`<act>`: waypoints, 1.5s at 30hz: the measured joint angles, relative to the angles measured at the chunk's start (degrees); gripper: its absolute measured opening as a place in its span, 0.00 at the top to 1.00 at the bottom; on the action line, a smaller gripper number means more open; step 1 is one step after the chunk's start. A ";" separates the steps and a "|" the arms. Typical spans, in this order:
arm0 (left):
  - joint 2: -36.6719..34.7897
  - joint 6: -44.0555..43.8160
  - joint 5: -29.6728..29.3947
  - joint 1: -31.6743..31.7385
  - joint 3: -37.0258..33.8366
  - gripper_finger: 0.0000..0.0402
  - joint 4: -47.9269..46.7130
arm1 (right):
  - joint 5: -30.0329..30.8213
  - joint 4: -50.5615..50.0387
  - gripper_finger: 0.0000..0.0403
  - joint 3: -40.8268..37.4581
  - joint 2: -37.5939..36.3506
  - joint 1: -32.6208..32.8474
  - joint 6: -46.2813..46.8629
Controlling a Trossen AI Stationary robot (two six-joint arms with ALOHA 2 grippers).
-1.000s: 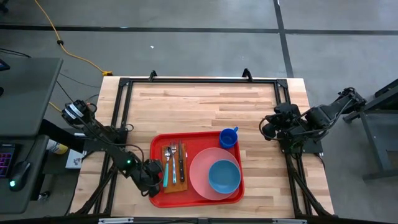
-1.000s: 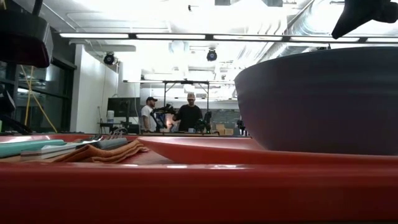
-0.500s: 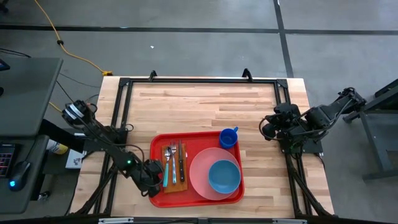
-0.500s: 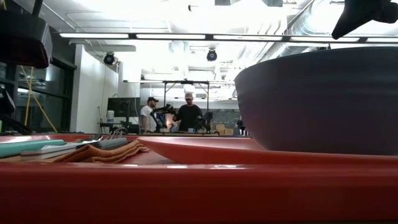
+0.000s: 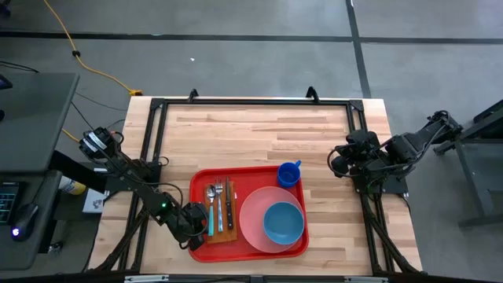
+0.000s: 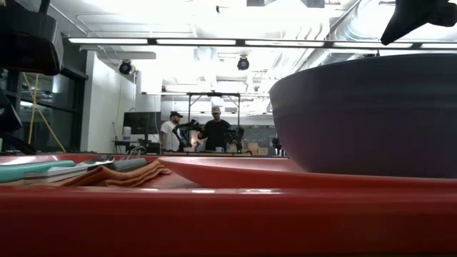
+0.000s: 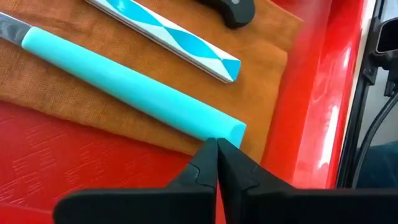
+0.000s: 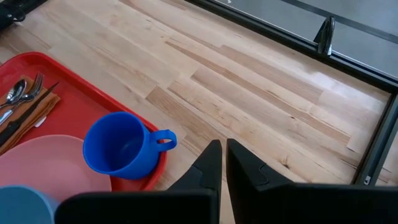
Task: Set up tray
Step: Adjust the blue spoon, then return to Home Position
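Note:
The red tray (image 5: 245, 251) lies on the near middle of the wooden table. On it are an orange-brown napkin (image 5: 222, 233) bearing a turquoise-handled spoon (image 5: 210, 221), a fork (image 5: 218, 206) and a black-handled knife (image 5: 229, 211), a pink plate (image 5: 253, 206) with a blue bowl (image 5: 283, 222) on it, and a blue cup (image 5: 289, 174) in the tray's far right corner. My left gripper (image 5: 198, 222) is shut, low over the tray's left side at the spoon handle's free end (image 7: 233, 129). My right gripper (image 8: 222, 149) is shut and hovers over bare table right of the cup (image 8: 121, 148). My left gripper (image 7: 216, 146) points its shut fingertips at the free end of the turquoise spoon handle, right above the napkin's edge (image 7: 186, 146). Whether the tips touch the handle or the napkin, I cannot tell.
A black metal frame (image 5: 251, 102) runs around the table's far part and sides. Bare wood (image 5: 251, 134) spreads between the tray and the far edge. In the low view the bowl (image 6: 371, 114) fills the right side, and people stand far off in the room.

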 joint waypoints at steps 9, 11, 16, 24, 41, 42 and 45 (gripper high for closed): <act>-0.81 3.20 -3.04 0.42 2.32 0.93 0.19 | 0.00 0.00 1.00 -0.02 0.00 0.00 -0.37; -0.81 5.46 -3.23 1.39 3.23 0.95 -0.01 | 0.04 -0.01 1.00 -0.02 0.00 0.00 -0.61; -0.81 14.31 -2.93 6.14 6.13 0.94 0.03 | 0.37 0.01 1.00 -0.02 -0.57 0.00 -0.84; -1.61 32.26 -3.10 14.15 11.34 0.82 -0.65 | 2.57 0.64 1.00 -0.04 -3.37 1.80 -1.92; -41.25 44.56 -37.62 13.58 12.03 0.81 -33.63 | 17.38 7.15 1.00 -0.05 -18.05 3.87 -12.70; -42.98 44.61 -39.83 12.60 12.00 0.81 -35.52 | 18.48 7.63 1.00 -0.24 -18.79 3.76 -13.54; -48.69 42.20 -46.84 9.05 12.00 0.81 -42.93 | 21.37 10.53 1.00 -1.78 -21.91 3.11 -15.77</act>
